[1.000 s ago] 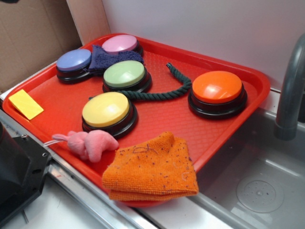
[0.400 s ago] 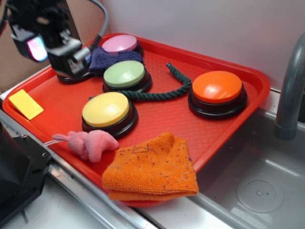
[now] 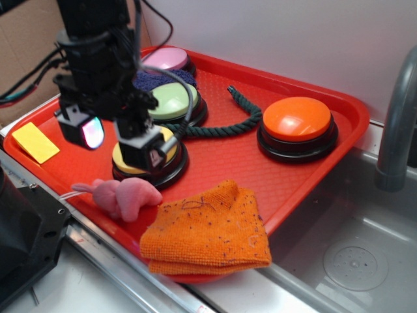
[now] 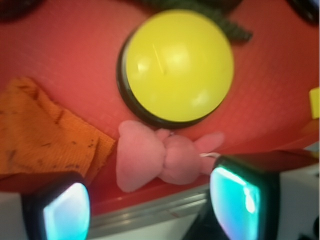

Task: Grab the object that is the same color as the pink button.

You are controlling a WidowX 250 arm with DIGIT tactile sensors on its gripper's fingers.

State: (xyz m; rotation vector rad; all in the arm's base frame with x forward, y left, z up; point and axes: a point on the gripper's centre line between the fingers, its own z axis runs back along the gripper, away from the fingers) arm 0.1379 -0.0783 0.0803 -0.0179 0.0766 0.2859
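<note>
The object, a small pink plush toy, lies at the tray's front edge; the wrist view shows it just below the yellow button. The pink button sits at the tray's far corner, partly behind the arm. My gripper hangs open above the yellow button, a little behind and above the toy. In the wrist view the gripper has its two glowing pads wide apart with nothing between them, and the toy lies just beyond the gap.
On the red tray are a green button, an orange button, a dark green rope, a dark blue cloth and a folded orange cloth. A yellow note lies left. Sink and faucet are right.
The arm has come from the tray's far left corner forward and down, now over the yellow button near the toy. The toy and other things have not moved.
</note>
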